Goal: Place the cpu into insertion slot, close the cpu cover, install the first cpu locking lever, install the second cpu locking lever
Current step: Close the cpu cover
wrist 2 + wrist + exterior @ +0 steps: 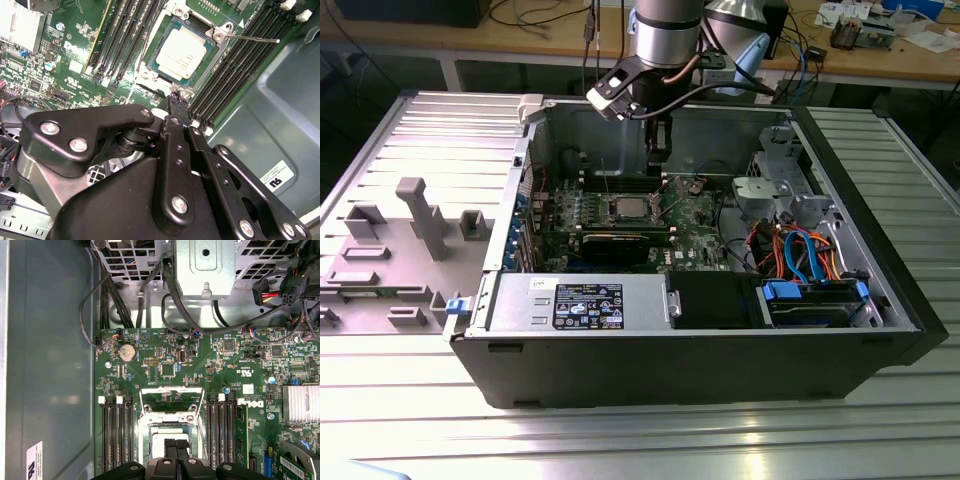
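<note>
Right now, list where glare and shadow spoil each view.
Exterior view: glare streaks the ribbed table; the motherboard lies in dimmer light. Second wrist view: the heatsink is washed out white, the cpu gleams, the hand is a dark mass. First wrist view: the cpu glares white beneath the hand.
</note>
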Available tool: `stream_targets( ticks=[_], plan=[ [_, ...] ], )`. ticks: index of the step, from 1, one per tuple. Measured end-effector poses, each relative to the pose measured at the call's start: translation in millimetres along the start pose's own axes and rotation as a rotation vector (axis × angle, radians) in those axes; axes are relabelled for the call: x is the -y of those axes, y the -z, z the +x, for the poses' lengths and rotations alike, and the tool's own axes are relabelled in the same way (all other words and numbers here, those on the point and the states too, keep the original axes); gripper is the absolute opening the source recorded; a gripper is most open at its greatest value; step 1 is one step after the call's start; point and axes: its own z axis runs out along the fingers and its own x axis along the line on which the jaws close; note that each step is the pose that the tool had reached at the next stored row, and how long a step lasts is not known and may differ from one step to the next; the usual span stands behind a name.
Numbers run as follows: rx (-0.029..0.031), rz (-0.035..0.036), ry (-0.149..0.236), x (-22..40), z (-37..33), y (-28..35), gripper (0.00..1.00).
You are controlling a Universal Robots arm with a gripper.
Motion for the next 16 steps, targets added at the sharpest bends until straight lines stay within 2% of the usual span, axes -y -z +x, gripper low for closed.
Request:
stream_targets(
  ticks=[13,16],
  plan=[
    [-0.0012,0.0000,0.000,-1.0,0.0,0.0,0.11],
    [-0.0017,0.0001,0.000,-3.2,0.0,0.0,0.11]
  ],
)
